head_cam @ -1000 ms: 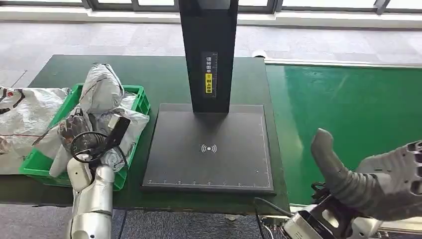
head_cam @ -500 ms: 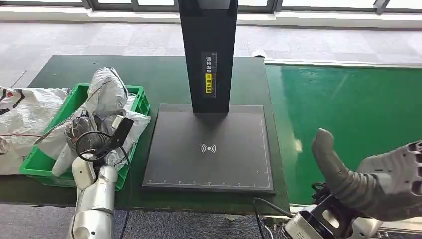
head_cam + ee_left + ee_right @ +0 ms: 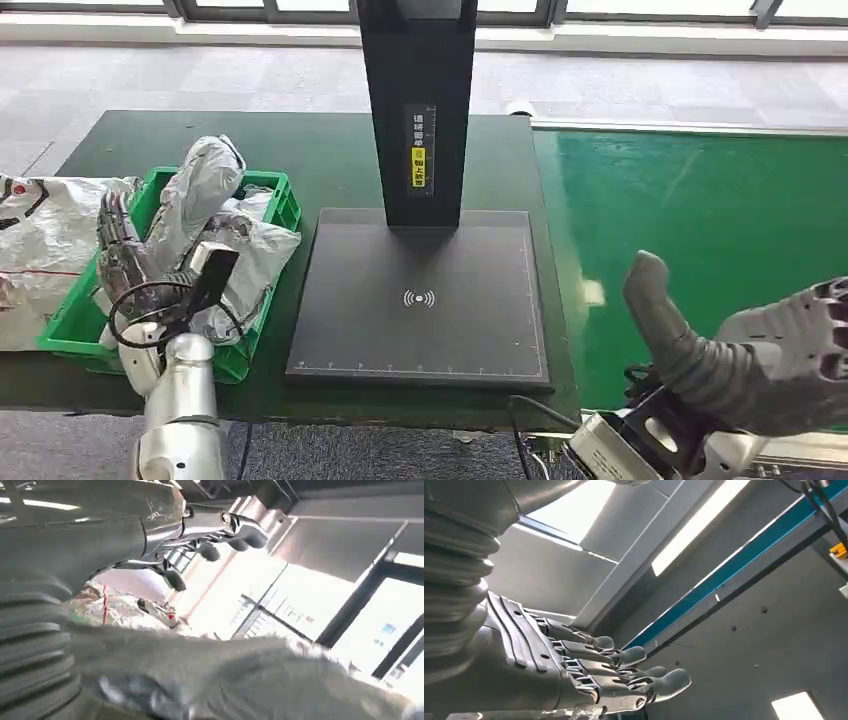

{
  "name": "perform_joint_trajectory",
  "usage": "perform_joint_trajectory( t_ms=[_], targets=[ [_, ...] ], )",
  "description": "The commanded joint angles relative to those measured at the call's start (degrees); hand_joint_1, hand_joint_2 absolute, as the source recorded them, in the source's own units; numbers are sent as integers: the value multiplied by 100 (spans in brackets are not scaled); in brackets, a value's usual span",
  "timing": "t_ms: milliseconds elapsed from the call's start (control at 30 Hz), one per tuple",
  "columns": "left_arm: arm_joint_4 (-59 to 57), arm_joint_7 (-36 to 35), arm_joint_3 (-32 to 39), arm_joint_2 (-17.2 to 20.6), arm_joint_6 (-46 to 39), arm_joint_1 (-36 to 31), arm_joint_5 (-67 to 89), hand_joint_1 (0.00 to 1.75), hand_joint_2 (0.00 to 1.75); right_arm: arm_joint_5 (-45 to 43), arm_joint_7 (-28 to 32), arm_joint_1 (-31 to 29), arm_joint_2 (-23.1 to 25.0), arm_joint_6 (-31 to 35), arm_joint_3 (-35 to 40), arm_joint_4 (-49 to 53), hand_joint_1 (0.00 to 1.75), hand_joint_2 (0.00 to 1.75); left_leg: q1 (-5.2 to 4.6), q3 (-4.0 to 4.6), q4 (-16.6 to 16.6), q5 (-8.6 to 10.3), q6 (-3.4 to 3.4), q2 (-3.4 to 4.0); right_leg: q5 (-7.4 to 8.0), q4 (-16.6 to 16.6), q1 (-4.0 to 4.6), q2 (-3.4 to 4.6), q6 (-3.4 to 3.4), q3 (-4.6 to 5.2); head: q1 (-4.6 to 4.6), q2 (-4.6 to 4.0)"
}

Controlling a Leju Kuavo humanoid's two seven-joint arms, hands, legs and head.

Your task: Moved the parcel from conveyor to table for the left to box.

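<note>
Left hand (image 3: 122, 252) is hovering with fingers apart, gripping nothing, over the green crate (image 3: 283, 205), where the grey parcel (image 3: 200, 190) is lying on other bags. Right hand (image 3: 770, 355) is waiting spread and empty beside the conveyor (image 3: 700, 220). Best, I judge, to lift clear without snagging wrapping.

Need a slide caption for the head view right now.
Left hand open over grey parcels in the green bin; right hand open beside the conveyor.
</note>
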State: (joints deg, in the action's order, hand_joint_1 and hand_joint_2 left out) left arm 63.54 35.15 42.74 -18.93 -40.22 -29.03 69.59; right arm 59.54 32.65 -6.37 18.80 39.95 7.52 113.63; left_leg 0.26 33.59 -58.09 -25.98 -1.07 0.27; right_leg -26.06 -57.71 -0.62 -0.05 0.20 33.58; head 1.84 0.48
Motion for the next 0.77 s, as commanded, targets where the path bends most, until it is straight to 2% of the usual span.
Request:
perform_joint_trajectory(
  t_ms=[33, 167, 267, 400, 433, 467, 533, 567, 600, 633, 667, 700, 733, 767],
  targets=[
    [-24, 485, 1092, -107, 22, -403, -454, 0, 0, 109, -159, 222, 120, 5, 49, -286, 0, 175, 8, -9, 17, 7, 0, -5, 7, 22, 9, -3, -4, -14, 0, 0],
    [187, 485, 535, -107, 22, -183, -1188, 0, 0, 265, -260, 232, 120, 5, 46, -260, 0, 175, 7, -7, 13, 5, 2, -4, 6, 18, 8, -2, -2, -11, 0, 0],
    [642, 485, -244, -107, 22, 178, -2026, 0, 0, 347, -301, 244, 120, 5, -25, -202, 0, 175, 4, -4, 8, 2, 2, -4, 2, 11, 4, -2, -1, -8, 0, 0],
    [1697, 485, -1784, -107, 22, 962, -3581, 0, 0, 47, -279, 327, 120, 5, -144, -319, 0, 175, 8, 0, 4, 0, 1, -11, -1, 10, 7, -8, -2, -5, 0, 0],
    [1762, 485, -2007, -107, 22, 1054, -3764, 0, 0, 408, -757, 313, 120, 5, 215, -238, 0, 175, 8, -5, 12, 2, 2, -18, -1, 20, 7, -15, -1, -12, 0, 0],
    [1923, 485, -2636, -107, 22, 1301, -4290, 0, 0, -590, 37, 421, 120, 5, -121, -795, 0, 175, 8, -2, 6, 1, 2, -17, -1, 14, 6, -15, -1, -10, 0, 0],
    [1864, 485, -3587, -107, 69, 1558, -4840, 0, 0, -1286, 375, 459, 120, 5, -44, -1196, 0, 175, 11, -8, 11, 2, 2, -17, 1, 23, 10, -15, 0, -19, 0, 0],
    [2073, 485, -4028, 59, 488, 1682, -5424, 0, 0, -2101, 666, 493, 120, 5, 63, -1542, 0, 175, 9, -16, 22, 7, 4, -29, 2, 32, 8, -27, 0, -29, 0, 0],
    [2180, 485, -4204, 108, 696, 1751, -5610, 0, 0, -2332, 705, 476, 120, 5, 268, -1770, 0, 175, 9, -9, 9, 0, 6, -28, -2, 20, 8, -27, 1, -21, 0, 0],
    [2383, 485, -4447, 160, 1541, 1867, -6210, 0, 0, -2651, 735, 388, 120, -138, 637, -2183, 0, 175, 9, -12, 20, 5, 6, -28, 1, 30, 8, -26, 1, -23, 0, 0],
    [2383, 485, -4447, 160, 1541, 1867, -6210, 0, 0, -2651, 735, 388, 120, -138, 637, -2183, 0, 175, 7, -17, 26, 6, 5, -18, 5, 33, 5, -17, 0, -22, 0, 0],
    [2508, 485, -4514, 92, 2006, 1984, -6389, 0, 0, -2757, 735, 333, 39, -254, 697, -2338, 0, 175, 8, -14, 16, -2, 5, 6, 4, 24, 3, 5, 3, -15, 0, 0],
    [2614, 485, -4576, 67, 2556, 2070, -6597, 0, 175, -2986, 735, 303, -14, -700, 810, -2426, 0, 175, 10, -13, 22, -1, 4, 13, 8, 30, 8, 12, 1, -17, -2, 0],
    [2569, 485, -4604, 21, 2781, 2125, -6528, 0, 175, -3101, 735, 278, -23, -985, 875, -2507, 0, 175, 13, -15, 31, 1, 4, 17, 14, 41, 13, 15, 1, -24, -2, 0]
  ],
)
